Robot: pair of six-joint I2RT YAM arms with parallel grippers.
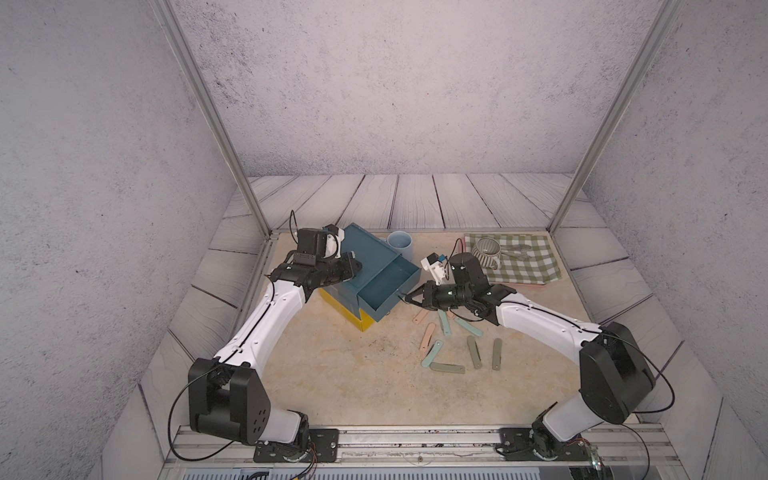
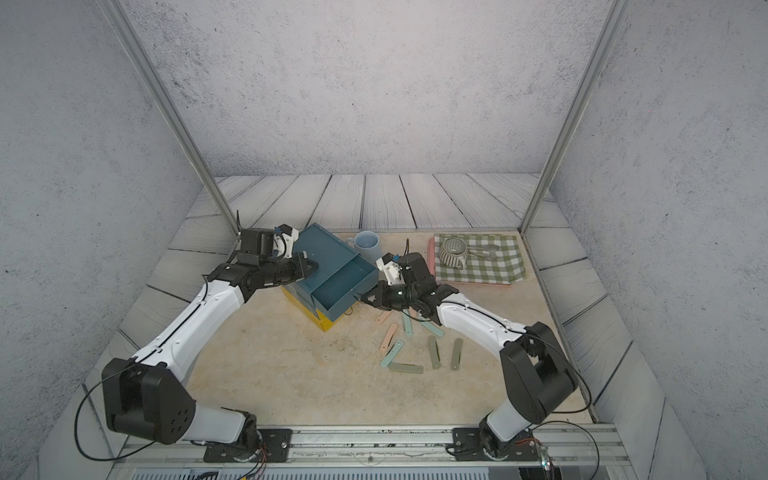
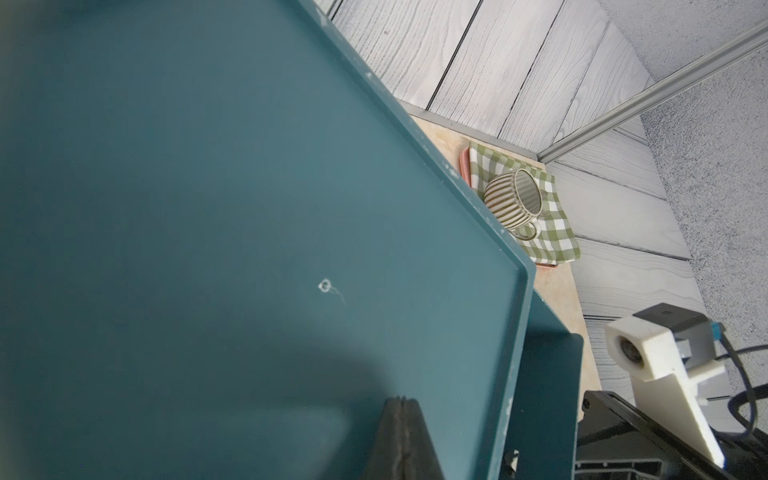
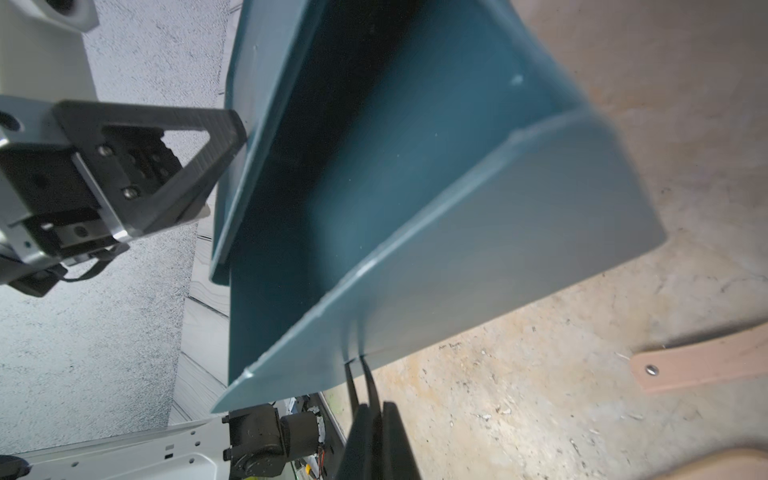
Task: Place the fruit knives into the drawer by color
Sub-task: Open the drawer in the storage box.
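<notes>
While left gripper (image 3: 402,401) sits closed atop drawer (image 3: 208,208) | right gripper (image 4: 372,405) pinches ring pull (image 4: 369,380) (wrist view only)

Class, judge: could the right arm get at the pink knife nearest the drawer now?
Likely yes, once freed: the right gripper is shut on the drawer pull, and that knife lies uncovered just beside it.
</notes>
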